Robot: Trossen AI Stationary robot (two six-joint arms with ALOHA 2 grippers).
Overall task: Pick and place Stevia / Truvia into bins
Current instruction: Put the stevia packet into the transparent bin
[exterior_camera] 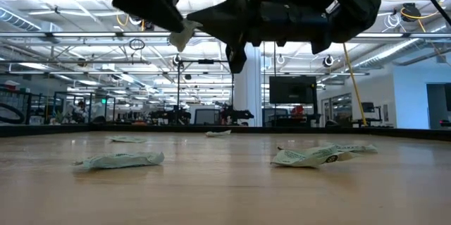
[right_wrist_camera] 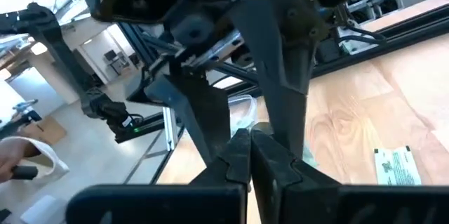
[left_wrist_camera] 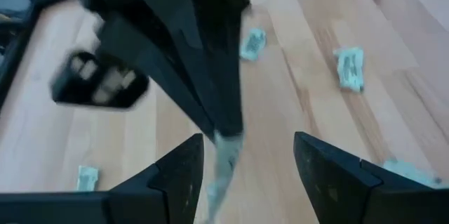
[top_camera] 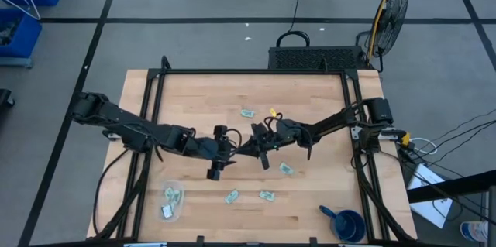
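Observation:
Above the middle of the table my two grippers meet tip to tip. My right gripper (top_camera: pixel 242 151) (right_wrist_camera: pixel 249 150) comes in level from the right and is shut on one pale green Stevia sachet (left_wrist_camera: pixel 223 164) (exterior_camera: pixel 182 36). My left gripper (top_camera: pixel 232 151) (left_wrist_camera: pixel 249 161) is open, with a finger on each side of that sachet. Several more sachets lie flat on the wood (top_camera: pixel 247 113) (top_camera: pixel 287 169) (top_camera: pixel 266 195) (top_camera: pixel 232 197). The clear bin (top_camera: pixel 172 200) stands near the front left corner with sachets in it. My right gripper pinches one end of the sachet (left_wrist_camera: pixel 226 140) between its two fingertips (left_wrist_camera: pixel 221 115), coming roughly level from the table's right. The rest of the sachet sticks out past the tips and droops a little, lifted well clear of the table.
A dark blue cup with a handle (top_camera: pixel 349 224) sits at the front right corner. A small yellow piece (top_camera: pixel 273 111) is on my right gripper's wrist. The black frame rails (top_camera: pixel 155 92) run along the table's left and right sides.

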